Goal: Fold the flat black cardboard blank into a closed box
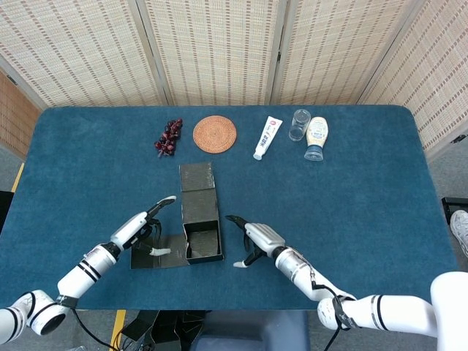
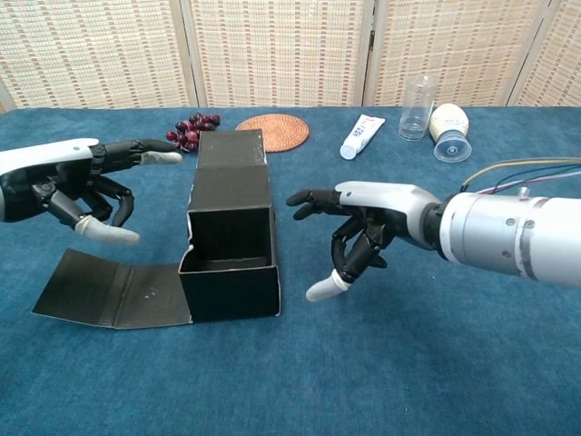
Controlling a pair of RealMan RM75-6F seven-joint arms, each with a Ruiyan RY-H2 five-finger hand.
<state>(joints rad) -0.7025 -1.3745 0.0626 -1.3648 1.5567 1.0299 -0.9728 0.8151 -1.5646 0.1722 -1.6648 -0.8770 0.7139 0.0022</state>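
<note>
The right hand [image 2: 363,227] hovers just right of the half-formed black box [image 2: 231,238], fingers apart and holding nothing. The left hand [image 2: 86,186] is likewise spread and empty above the loose side flap [image 2: 109,291] lying flat on the desk [image 2: 408,363]. The walls appear raised and the top unclosed; next, that flap and the rear lid panel [image 2: 232,150] likely need folding in.

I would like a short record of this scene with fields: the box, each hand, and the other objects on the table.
box: black cardboard box, partly folded, open on top, one flap lying flat on the table at its left, lid panel extending behind
left hand: open, raised left of the box, apart from it
right hand: open, right of the box, apart from it
far objects: grapes, woven coaster, tube, clear cup, bottle
</note>
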